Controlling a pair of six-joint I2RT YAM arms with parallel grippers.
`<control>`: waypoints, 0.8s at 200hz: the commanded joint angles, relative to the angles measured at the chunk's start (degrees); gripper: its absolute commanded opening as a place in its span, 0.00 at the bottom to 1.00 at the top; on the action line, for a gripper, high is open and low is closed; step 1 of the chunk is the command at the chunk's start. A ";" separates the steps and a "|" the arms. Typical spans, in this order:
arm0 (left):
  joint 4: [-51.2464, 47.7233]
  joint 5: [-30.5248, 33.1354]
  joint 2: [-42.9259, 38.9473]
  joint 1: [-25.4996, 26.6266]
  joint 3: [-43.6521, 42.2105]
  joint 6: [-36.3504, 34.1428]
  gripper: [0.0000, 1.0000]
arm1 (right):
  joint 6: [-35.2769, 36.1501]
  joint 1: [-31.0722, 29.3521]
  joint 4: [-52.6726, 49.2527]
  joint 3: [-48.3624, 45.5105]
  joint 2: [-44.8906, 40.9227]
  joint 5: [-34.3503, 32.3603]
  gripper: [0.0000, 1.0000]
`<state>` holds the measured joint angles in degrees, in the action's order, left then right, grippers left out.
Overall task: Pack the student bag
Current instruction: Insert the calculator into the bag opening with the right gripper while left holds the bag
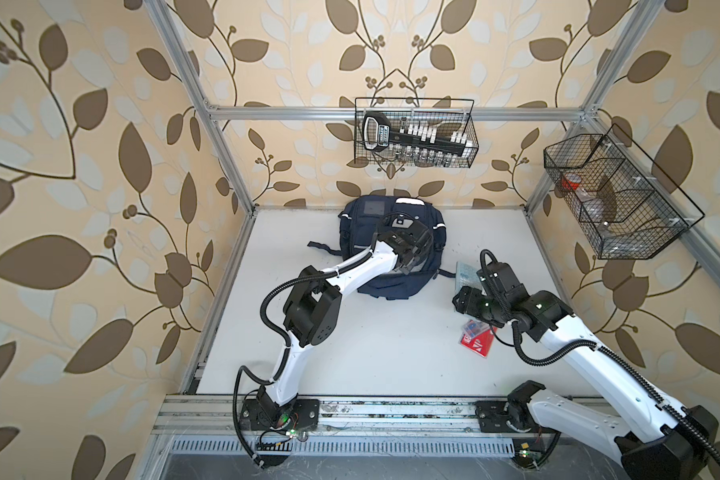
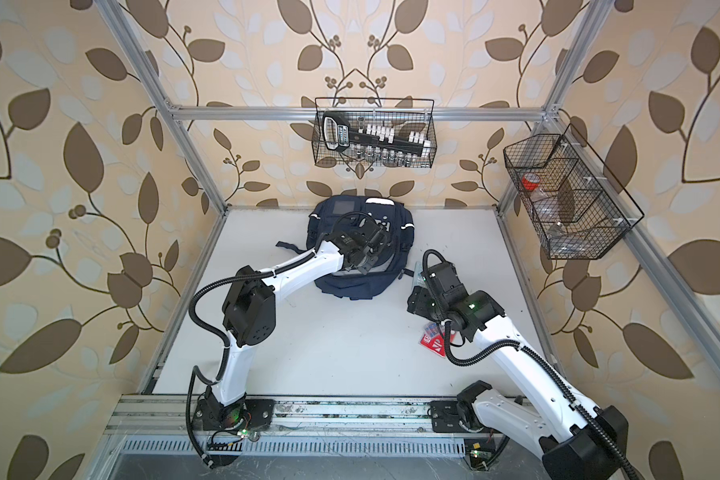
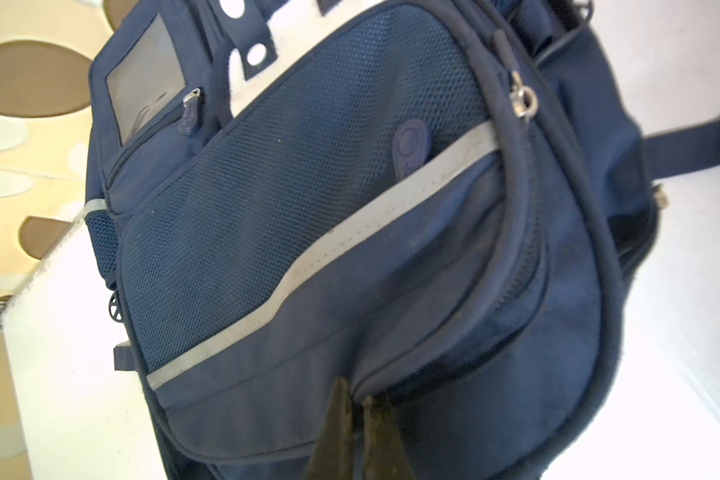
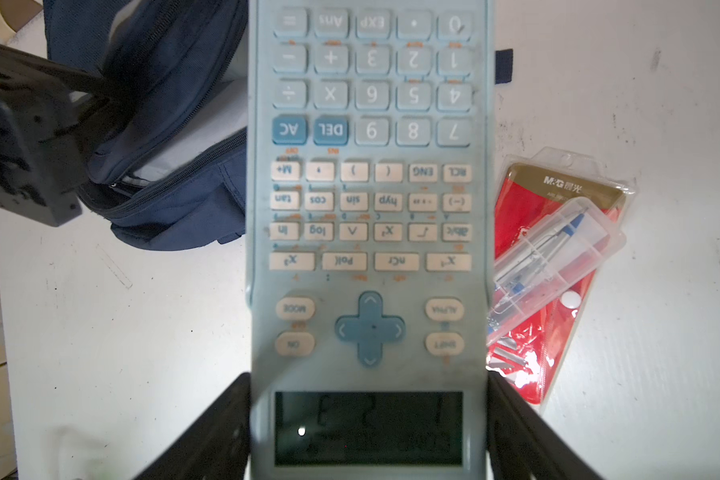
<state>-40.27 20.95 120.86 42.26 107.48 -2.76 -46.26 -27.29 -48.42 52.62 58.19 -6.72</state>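
The student bag [image 1: 360, 224] [image 2: 329, 222], navy with grey reflective stripes, lies at the back of the white table in both top views. My left gripper [image 1: 407, 267] [image 2: 364, 266] [image 3: 355, 392] reaches down onto its front. The jaws are shut and pinch a fold of fabric at the front pocket's edge [image 3: 391, 374]. In the right wrist view the student bag [image 4: 171, 199] shows a gaping zip opening. My right gripper [image 4: 368, 376] [image 1: 466, 297] is to the right of the bag, shut on the display end of a light-blue calculator [image 4: 371, 187] [image 1: 465, 271], which points towards the bag.
A red stationery packet [image 1: 476, 338] [image 4: 566, 199] with a clear pen case [image 4: 558, 257] on it lies on the table [image 1: 371, 353] under the right arm. One wire basket [image 1: 416, 133] with tools hangs on the back wall, and a second wire basket [image 1: 616, 195] hangs on the right.
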 commanded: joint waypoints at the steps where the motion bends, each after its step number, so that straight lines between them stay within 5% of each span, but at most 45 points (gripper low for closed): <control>1: -2.00 -5.46 -9.03 -0.86 1.93 6.49 0.00 | 0.76 0.10 1.52 0.51 0.40 1.18 0.29; 66: -4.24 -27.58 -18.26 -0.78 -0.86 16.28 0.00 | 1.73 -4.04 6.77 -0.17 3.78 5.71 0.29; 160: -1.65 -35.94 -24.76 -0.78 -6.55 19.43 0.00 | -2.91 -10.86 15.46 -3.29 9.60 14.80 0.28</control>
<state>-47.57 -10.20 103.26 41.32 102.15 14.85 -47.37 -37.89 -36.40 51.27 68.53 5.45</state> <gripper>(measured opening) 0.049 0.777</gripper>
